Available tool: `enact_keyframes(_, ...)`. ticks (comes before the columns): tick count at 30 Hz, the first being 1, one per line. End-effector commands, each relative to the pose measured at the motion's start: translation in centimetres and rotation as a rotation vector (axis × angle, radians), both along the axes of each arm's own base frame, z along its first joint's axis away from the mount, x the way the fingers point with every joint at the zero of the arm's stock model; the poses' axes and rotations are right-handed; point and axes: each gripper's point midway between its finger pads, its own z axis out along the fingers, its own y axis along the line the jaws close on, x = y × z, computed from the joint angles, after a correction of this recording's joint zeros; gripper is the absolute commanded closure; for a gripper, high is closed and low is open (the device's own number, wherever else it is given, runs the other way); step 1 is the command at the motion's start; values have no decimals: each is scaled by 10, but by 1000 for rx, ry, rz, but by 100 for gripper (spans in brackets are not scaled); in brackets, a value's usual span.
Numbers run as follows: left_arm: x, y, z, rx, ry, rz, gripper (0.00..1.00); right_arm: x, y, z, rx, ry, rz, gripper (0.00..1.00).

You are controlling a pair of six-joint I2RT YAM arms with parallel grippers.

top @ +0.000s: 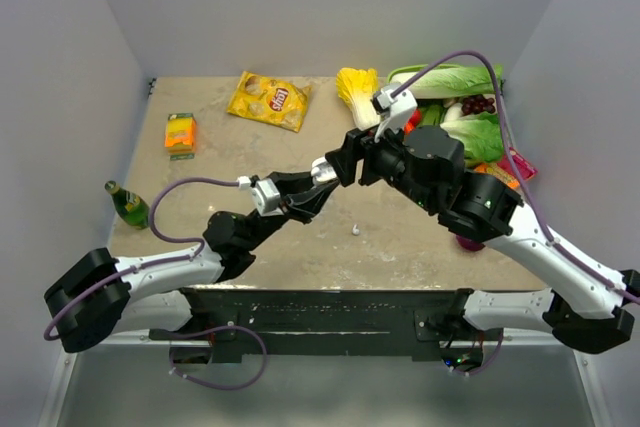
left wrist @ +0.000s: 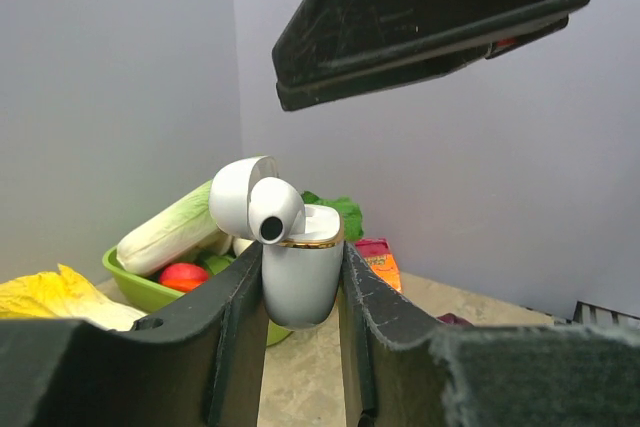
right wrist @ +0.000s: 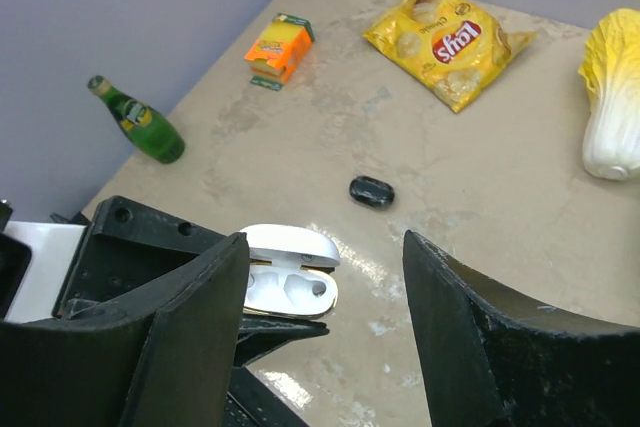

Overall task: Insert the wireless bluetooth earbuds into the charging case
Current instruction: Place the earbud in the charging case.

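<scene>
The only wording that can be read is the brand Lay's, in white letters on a red band across a round yellow logo. It stands on the yellow chip bag [right wrist: 450, 39] at the far side of the table. The print on the orange box [right wrist: 278, 47] and the green bottle's [right wrist: 135, 119] label are too small to read.

The top view looks down from above and behind the arm bases, taking in the whole tabletop [top: 400, 247]. The left wrist view sits low, facing level toward the far walls — the charging case [left wrist: 302, 277] very near. The right wrist view looks down on that same case and shares the chip bag [top: 268, 100] with the top view.
</scene>
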Motion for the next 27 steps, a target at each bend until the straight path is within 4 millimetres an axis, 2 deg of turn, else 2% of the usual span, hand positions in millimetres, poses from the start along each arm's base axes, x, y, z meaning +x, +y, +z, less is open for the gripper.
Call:
enact_keyframes(1, 9, 12, 43, -104, -111, 96, 100, 0, -2, 17, 15, -5, -48, 33)
enact_keyframes(10, 28, -1, 34, -61, -77, 138, 100, 5, 5, 7, -26, 2, -77, 32)
enact_keyframes(16, 30, -2, 35, -61, -77, 140, 100, 14, 3, -7, -78, 17, -131, 33)
enact_keyframes(27, 37, -7, 29, -28, -48, 158, 100, 22, 11, -11, -79, 21, -150, 33)
